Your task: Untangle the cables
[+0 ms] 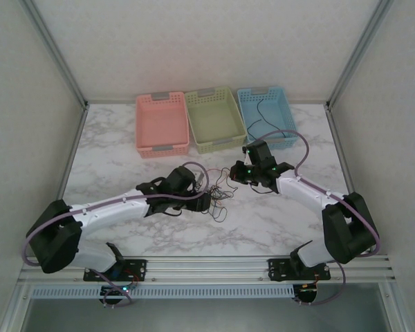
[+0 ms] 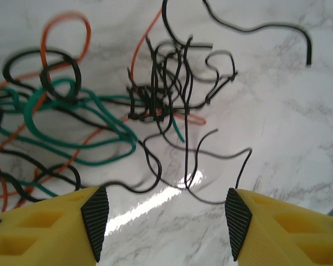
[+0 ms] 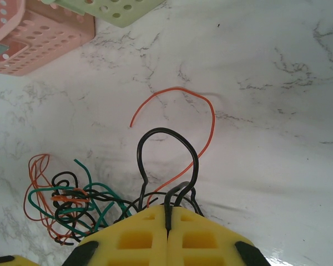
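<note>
A white marble-patterned tabletop (image 1: 124,169) with grey veining is seen, glossy enough that light is reflected on it in the left wrist view. Three perforated plastic baskets are set in a row at its far edge, side by side and touching or almost so: a pink basket (image 1: 162,124) on the left, a pale green basket (image 1: 214,119) in the middle and a light blue basket (image 1: 280,114) on the right. A grey tab (image 1: 159,95) is fitted on the short ends of each. The tabletop is enclosed by plain pale walls (image 1: 207,41), joined by aluminium corner posts (image 1: 55,52). An aluminium rail (image 1: 207,266) is run along the near edge.
</note>
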Controlling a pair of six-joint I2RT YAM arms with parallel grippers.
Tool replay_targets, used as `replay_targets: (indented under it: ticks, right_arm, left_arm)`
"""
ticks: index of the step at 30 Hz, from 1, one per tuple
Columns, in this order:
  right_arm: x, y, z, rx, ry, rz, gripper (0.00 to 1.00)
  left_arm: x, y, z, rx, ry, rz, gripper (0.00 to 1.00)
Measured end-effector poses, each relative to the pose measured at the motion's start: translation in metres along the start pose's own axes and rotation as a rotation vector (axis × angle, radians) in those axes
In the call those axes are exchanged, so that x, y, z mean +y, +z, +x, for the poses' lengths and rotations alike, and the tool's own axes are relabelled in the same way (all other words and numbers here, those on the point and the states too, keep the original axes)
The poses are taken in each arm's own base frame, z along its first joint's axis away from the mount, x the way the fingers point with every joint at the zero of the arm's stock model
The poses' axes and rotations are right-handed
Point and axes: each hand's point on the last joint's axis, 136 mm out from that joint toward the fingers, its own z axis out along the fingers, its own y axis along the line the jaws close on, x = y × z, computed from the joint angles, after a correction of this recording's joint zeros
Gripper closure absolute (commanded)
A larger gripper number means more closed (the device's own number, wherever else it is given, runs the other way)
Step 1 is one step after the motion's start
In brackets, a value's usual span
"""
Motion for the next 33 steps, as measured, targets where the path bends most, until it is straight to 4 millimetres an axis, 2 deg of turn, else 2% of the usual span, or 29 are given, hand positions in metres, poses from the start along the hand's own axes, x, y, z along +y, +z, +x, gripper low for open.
replay_targets:
  ticks: [4,8,14,17,20,28,33]
  right_arm:
    - [-0.001,0.001,0.002,0.004,0.001,0.001,1.00]
    - [-0.001,0.001,0.001,0.004,0.001,0.001,1.00]
    - [-0.002,0.000,0.001,0.003,0.002,0.002,1.00]
    - [-0.001,0.000,0.001,0.002,0.001,0.001,1.00]
    - [-0.001,-0.001,0.001,0.001,0.001,0.000,1.00]
    - [-0.002,0.000,0.002,0.004,0.002,0.002,1.00]
    - [-0.005,0.001,0.006,0.011,0.005,0.007,1.00]
  left_arm:
    - [-0.013,-0.002,-0.031,-0.059,0.006,-0.009,0.39]
    - [-0.015,0.006,-0.043,-0.067,0.009,-0.038,0.41]
    - [-0.001,0.030,-0.033,-0.005,0.009,-0.104,0.43]
    - [0.002,0.037,-0.030,0.012,0.009,-0.119,0.47]
    - [0.004,0.040,-0.028,0.021,0.008,-0.125,0.50]
    - [0.004,0.041,-0.027,0.021,0.007,-0.124,0.68]
    - [0.003,0.042,-0.028,0.020,0.007,-0.122,0.74]
